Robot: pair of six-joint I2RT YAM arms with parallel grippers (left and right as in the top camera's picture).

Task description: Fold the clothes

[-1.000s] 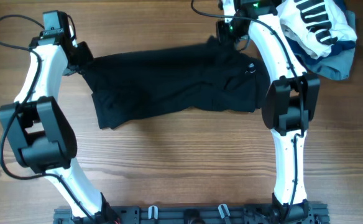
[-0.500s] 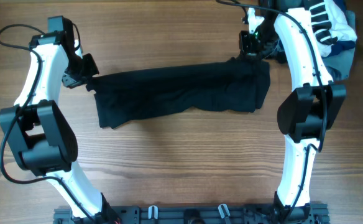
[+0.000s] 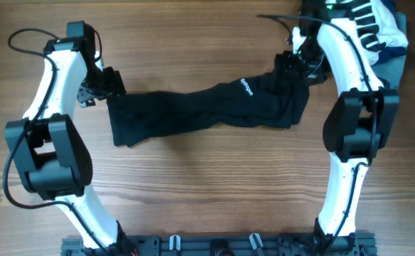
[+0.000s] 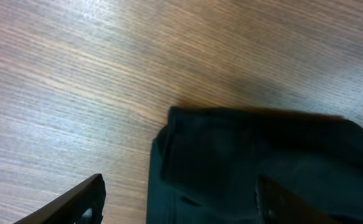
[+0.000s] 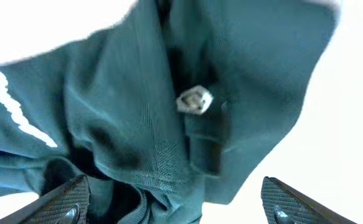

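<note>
The clothes (image 3: 193,110), a limp black garment, lie in a long band across the middle of the table, a small white logo (image 3: 246,89) facing up. My left gripper (image 3: 111,87) hovers open over the band's left end; in the left wrist view its fingers (image 4: 76,202) straddle the cloth's corner (image 4: 243,155) without pinching it. Over the bunched right end my right gripper (image 3: 293,62) stands open. The right wrist view shows crumpled fabric (image 5: 169,93) with a pale button (image 5: 194,99) between the wide fingers (image 5: 287,205).
A white garment with black stripes (image 3: 367,21) lies heaped on a light blue garment (image 3: 389,64) at the back right corner, just behind the right arm. A black rail (image 3: 214,245) runs along the front edge. Bare wood (image 3: 207,185) lies in front of the band.
Both grippers have opened and let go of the garment. Its far edge now lies folded forward, the white logo shows on top, and the left gripper has shifted toward the front.
</note>
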